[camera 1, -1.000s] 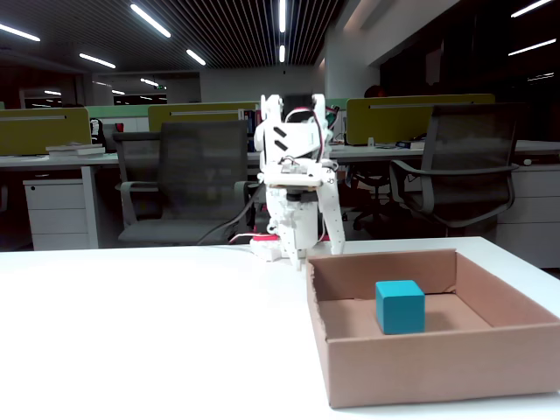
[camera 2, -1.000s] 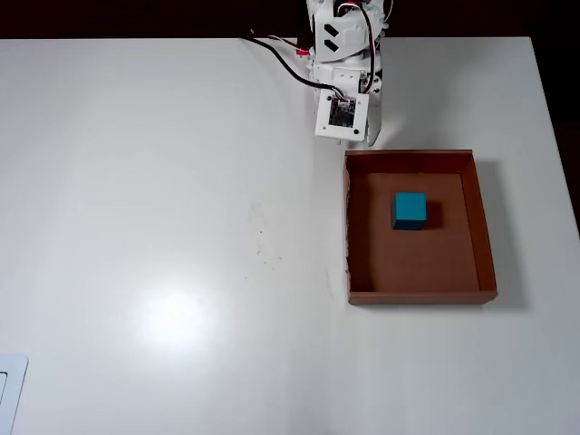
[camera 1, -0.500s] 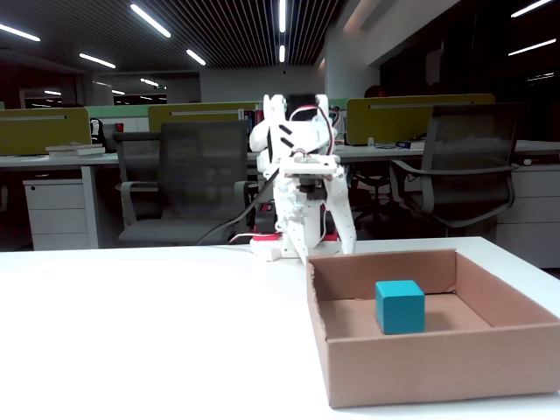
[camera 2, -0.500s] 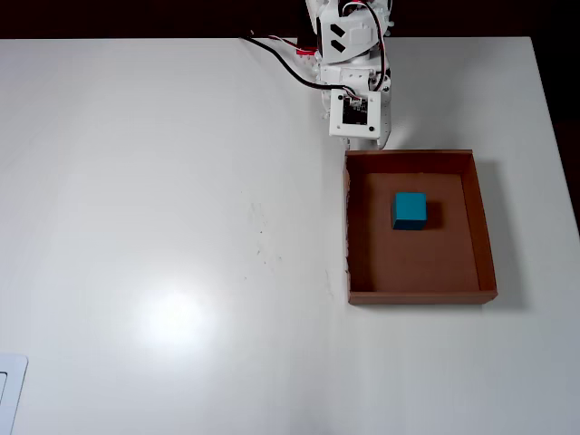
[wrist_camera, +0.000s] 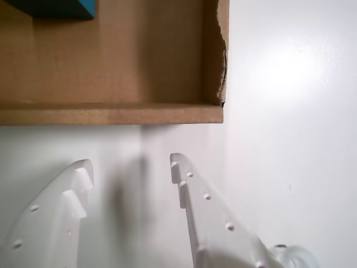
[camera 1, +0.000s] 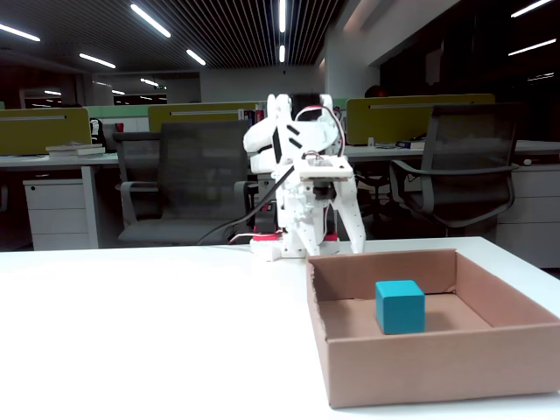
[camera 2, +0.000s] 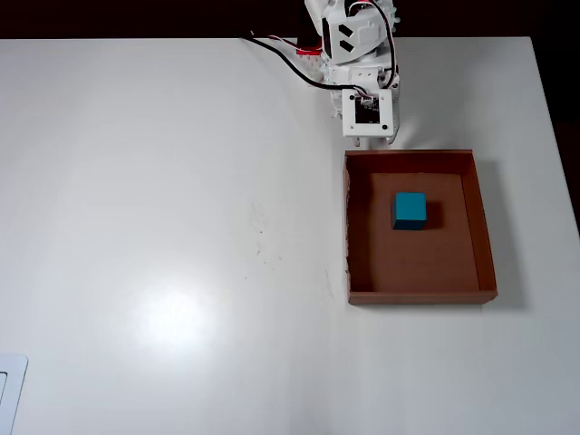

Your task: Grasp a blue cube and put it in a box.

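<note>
The blue cube (camera 2: 410, 210) rests on the floor of the box (camera 2: 412, 296), nearer its far wall; the fixed view shows the cube (camera 1: 400, 306) inside the box (camera 1: 420, 367) at the right. My gripper (camera 2: 372, 141) hangs just outside the far wall, over the table, fingers pointing down. In the wrist view the gripper (wrist_camera: 129, 167) is open and empty, with the box wall (wrist_camera: 111, 114) ahead and a corner of the cube (wrist_camera: 53, 8) at the top left. The fixed view puts my gripper (camera 1: 335, 249) behind the box.
The arm's base with red and black cables (camera 2: 290, 54) stands at the table's far edge. A white flat object (camera 2: 7, 394) lies at the near left corner. Office chairs (camera 1: 184, 175) and desks stand behind the table.
The arm has swung to the right in both earlier views, bringing the gripper from beside the box's corner to behind its far wall. The cube has not moved.
</note>
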Action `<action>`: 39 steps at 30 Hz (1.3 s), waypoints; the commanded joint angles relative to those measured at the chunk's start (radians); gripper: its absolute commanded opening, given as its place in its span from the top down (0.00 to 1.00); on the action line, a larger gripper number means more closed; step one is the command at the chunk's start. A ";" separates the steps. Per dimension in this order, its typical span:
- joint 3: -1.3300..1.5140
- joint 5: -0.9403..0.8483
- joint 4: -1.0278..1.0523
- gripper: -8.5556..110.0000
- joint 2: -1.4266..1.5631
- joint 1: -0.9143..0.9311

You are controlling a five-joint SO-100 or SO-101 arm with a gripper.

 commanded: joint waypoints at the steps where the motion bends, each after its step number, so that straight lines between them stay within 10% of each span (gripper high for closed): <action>1: -0.005 0.003 0.005 0.79 0.009 -0.006; 39: -0.005 0.035 -0.305 0.80 0.008 0.015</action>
